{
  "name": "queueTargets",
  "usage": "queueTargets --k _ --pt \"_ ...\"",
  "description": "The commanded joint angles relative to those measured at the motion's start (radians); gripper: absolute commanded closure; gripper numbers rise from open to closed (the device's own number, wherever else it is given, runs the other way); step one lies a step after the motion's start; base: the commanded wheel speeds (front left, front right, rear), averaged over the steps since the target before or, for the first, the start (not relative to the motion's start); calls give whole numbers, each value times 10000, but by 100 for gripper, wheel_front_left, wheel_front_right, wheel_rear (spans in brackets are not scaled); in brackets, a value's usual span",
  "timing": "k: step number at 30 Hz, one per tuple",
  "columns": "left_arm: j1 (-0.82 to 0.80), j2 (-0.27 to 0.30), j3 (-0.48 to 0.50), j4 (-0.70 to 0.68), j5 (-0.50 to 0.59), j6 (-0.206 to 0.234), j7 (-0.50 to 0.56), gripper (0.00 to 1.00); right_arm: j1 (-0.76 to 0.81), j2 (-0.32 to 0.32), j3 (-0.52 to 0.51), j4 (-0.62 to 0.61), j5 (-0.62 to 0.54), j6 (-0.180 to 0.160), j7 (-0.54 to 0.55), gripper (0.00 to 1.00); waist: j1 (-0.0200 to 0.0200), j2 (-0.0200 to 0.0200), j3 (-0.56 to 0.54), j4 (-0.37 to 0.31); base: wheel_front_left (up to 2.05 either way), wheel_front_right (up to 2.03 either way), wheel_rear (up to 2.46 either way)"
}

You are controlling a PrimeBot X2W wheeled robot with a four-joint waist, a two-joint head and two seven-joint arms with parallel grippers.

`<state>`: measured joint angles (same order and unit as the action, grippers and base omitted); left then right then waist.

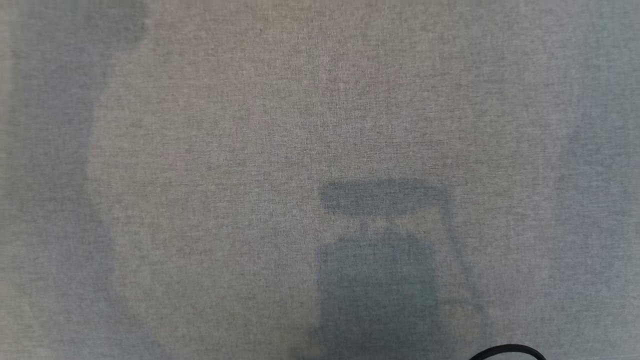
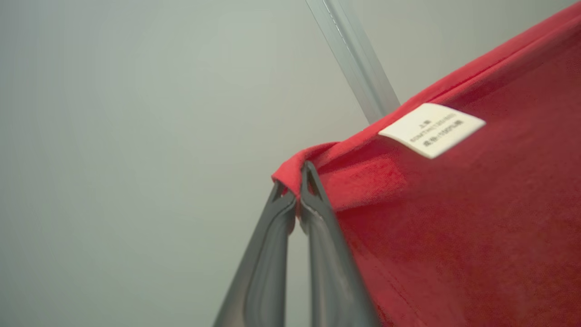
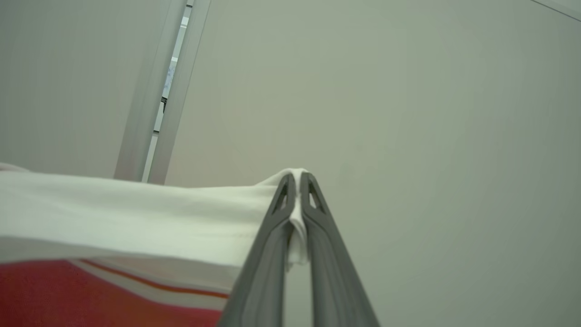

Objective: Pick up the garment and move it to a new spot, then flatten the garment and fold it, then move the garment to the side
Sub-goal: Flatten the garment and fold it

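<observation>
**Inspector:** Left gripper (image 2: 297,181)?
**Assistant:** Clamped tight on a folded corner of the red garment (image 2: 454,236). A white label (image 2: 431,130) sits near the pinch.
**Inspector:** Right gripper (image 3: 298,181)?
**Assistant:** Closed on the garment's white band (image 3: 136,213), with cloth bunched between the fingers. The garment hangs raised against a pale wall.
**Inspector:** Head view?
**Assistant:** Grey woven surface (image 1: 250,125) with shadows across it. A black cable (image 1: 507,350) lies at the lower edge.

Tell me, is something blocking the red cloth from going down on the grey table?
Nothing I can see. The left tool and right tool both pinch the garment, and the grey table shows just shadows, with a black cable at the head view's bottom edge.
</observation>
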<state>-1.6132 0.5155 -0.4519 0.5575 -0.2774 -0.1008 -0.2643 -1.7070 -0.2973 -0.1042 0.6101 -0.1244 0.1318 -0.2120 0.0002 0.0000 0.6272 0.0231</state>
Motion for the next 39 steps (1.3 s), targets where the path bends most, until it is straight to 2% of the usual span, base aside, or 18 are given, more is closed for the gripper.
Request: queueTargets --k 1,4,9,12,14,18,22,29,39 --pt "-91 -78 175 43 -8 -13 8 100 -82 57 -147 190 -109 -22 -153 100 -2 0 580 -33 0 0 0" --pt "120 -231 340 -162 3 -123 7 100 -249 262 -213 237 -201 -22 -315 100 -2 0 737 -142 0 0 0" --pt "1642 -554 775 -255 -213 -209 4 100 1468 509 209 -450 474 -20 -469 100 -2 0 1051 -288 0 0 0" --pt "2977 -689 1326 -290 -407 -242 2 100 2842 235 719 -1098 1300 -22 -516 100 -2 0 1119 -413 0 0 0" --pt "4059 -979 1711 -411 -548 -267 3 100 4154 55 912 -1456 2006 -20 -532 100 -2 0 991 -437 0 0 0" --pt "6239 -1515 2561 -848 -605 -279 2 100 6522 -486 593 -2467 3227 -23 -536 100 -2 0 516 -430 0 0 0" --pt "8581 -2230 3021 -827 -802 -277 6 100 9136 -509 157 -2866 3982 -33 -533 100 -2 0 -471 -380 0 0 0" --pt "11427 -3048 3356 -476 -1088 -277 16 100 12632 72 121 -2998 4748 -33 -536 100 -2 0 -2234 -497 0 0 0" --pt "13543 -3536 3757 -392 -814 -279 4 100 15298 519 364 -2607 5051 -33 -535 100 -2 0 -4031 -651 0 0 0"
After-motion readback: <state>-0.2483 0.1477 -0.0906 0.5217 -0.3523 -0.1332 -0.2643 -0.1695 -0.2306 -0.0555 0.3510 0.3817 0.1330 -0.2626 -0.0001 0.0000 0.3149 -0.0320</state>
